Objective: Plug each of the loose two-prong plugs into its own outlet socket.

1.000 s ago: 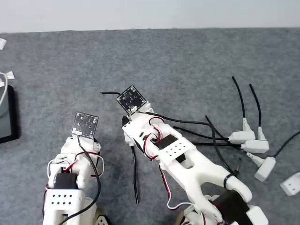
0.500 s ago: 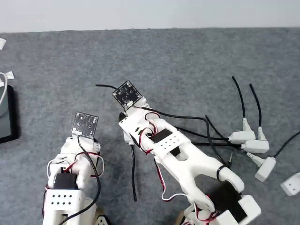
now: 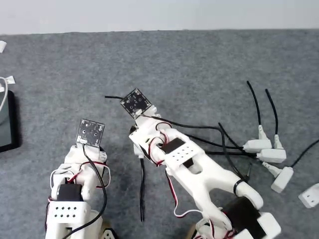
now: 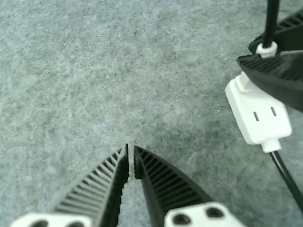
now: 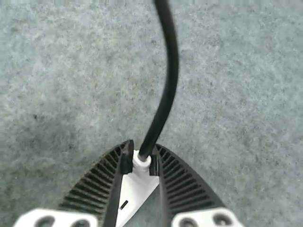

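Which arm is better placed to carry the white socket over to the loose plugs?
Right. The right claw clamps the socket, and the plugs lie on its side; the left claw is shut, empty.

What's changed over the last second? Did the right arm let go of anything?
The right gripper swung forward and left, then eased partway back, staying shut on the white socket. The socket's black cord dragged along with it. Nothing was released. The left gripper kept still and shut, and the white plugs at the right did not move.
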`<state>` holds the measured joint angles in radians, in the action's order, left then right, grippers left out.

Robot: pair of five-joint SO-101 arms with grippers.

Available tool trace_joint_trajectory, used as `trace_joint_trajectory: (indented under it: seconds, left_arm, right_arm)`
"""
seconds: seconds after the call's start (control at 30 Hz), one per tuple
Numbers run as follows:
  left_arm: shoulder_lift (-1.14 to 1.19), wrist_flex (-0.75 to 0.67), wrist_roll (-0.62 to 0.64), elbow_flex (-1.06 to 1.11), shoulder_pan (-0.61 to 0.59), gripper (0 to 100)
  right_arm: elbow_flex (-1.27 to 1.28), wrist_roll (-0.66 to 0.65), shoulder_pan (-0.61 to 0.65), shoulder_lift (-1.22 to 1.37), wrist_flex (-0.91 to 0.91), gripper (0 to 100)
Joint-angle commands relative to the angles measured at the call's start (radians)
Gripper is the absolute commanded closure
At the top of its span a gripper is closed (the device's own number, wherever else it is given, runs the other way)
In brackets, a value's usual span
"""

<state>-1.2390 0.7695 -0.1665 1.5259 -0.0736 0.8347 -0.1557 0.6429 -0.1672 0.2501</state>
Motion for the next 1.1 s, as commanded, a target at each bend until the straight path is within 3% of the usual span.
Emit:
trace_joint_trajectory:
  seconds: [0.0,0.67,0.9,1.07]
  left_arm:
    - [-0.008,-0.031,-0.014,-0.015,-0.003,98]
    - [-0.008,-0.032,-0.017,-0.004,-0.008,98]
    - [-0.009,-0.060,-0.014,-0.005,-0.038,98]
    - [-0.009,-0.115,0.037,-0.019,-0.127,98]
  right_arm:
    - [-0.008,0.008,0.002,-0.050,-0.004,99.1]
    - [-0.066,0.017,0.008,0.024,0.280,97.4]
    - [-0.190,0.430,0.082,0.028,0.427,67.0]
    - [-0.204,0.549,0.108,0.030,0.427,69.5]
